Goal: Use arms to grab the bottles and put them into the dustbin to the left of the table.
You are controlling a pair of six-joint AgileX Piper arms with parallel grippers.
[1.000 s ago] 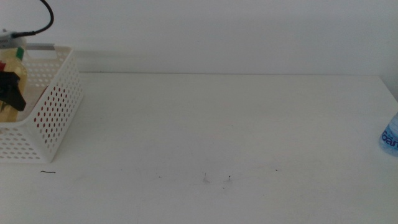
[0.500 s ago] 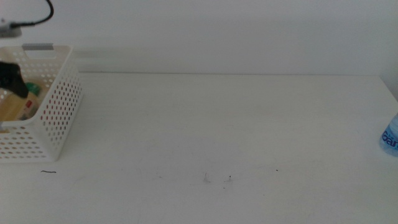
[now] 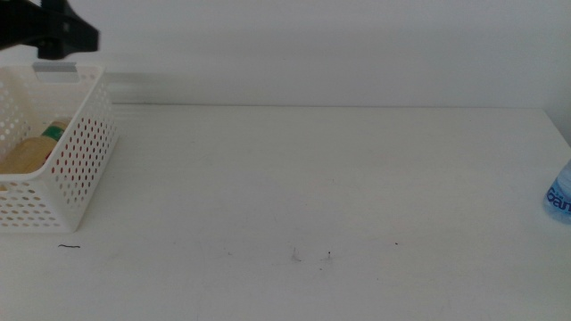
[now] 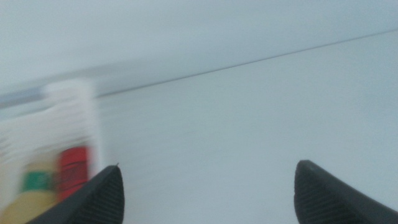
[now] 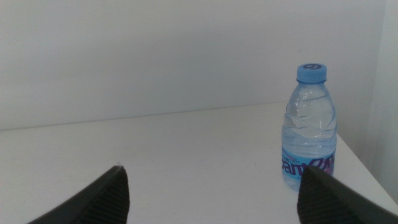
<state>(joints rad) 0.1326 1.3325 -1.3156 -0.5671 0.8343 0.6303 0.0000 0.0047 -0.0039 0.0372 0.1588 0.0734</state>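
The white perforated dustbin (image 3: pixel 82 156) stands at the table's left edge. The yellow juice bottle (image 3: pixel 34 152) lies inside it. The blurred left wrist view shows it (image 4: pixel 31 199) next to the red can (image 4: pixel 73 169) in the dustbin (image 4: pixel 68 118). My left arm (image 3: pixel 61 28) is a dark shape above the dustbin's far rim. My left gripper (image 4: pixel 208 193) is open and empty. The clear water bottle (image 3: pixel 560 192) stands upright at the table's far right edge. My right gripper (image 5: pixel 211 196) is open and empty, facing that bottle (image 5: pixel 310 127) from a distance; it is out of the middle view.
The white table (image 3: pixel 321 187) carries a few dark specks (image 3: pixel 312 256) near the front and a short dark mark (image 3: pixel 69 246) in front of the dustbin. A white wall runs behind the table.
My left gripper has risen out of the dustbin to above its far rim, leaving the yellow bottle lying inside. The water bottle has not moved.
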